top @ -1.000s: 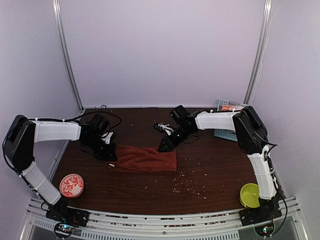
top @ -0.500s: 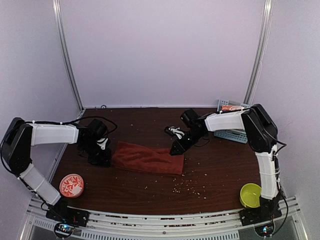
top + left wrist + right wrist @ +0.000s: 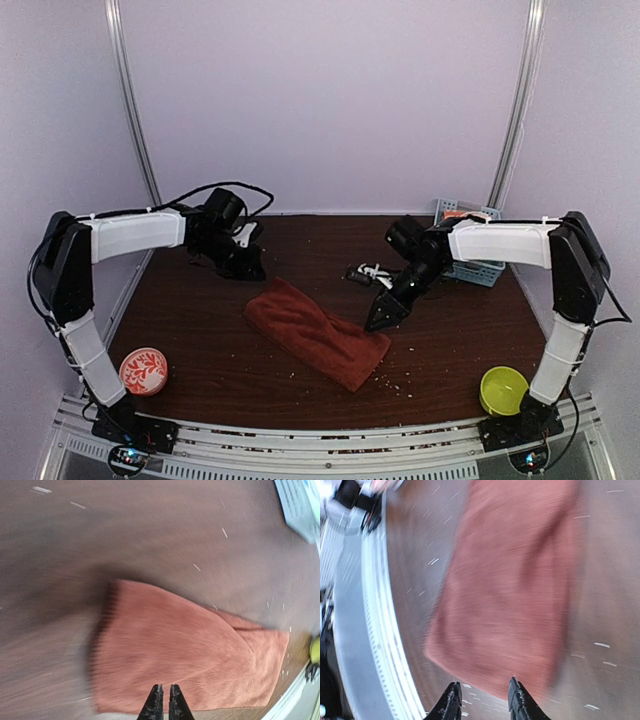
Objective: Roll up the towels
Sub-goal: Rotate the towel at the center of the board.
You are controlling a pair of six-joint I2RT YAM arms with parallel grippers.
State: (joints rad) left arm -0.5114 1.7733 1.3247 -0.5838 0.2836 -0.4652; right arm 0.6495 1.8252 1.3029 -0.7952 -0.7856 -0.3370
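Observation:
The rust-red towel (image 3: 318, 334) lies spread out and slanted across the middle of the table, from far left to near right. It also shows in the left wrist view (image 3: 185, 650) and the right wrist view (image 3: 510, 585). My left gripper (image 3: 254, 271) hovers just beyond the towel's far left end; its jaws (image 3: 165, 689) are shut and empty. My right gripper (image 3: 377, 322) is at the towel's near right end, open (image 3: 483, 682) and empty, just off the towel's edge. The green towel is out of view.
A red patterned bowl (image 3: 143, 370) sits at the near left and a yellow-green bowl (image 3: 500, 389) at the near right. A blue basket (image 3: 470, 265) stands at the back right. Crumbs are scattered near the towel.
The towel has swung from lying crosswise to lying slanted and shifted right. The left gripper moved away toward the back. The right gripper moved right and toward the near side.

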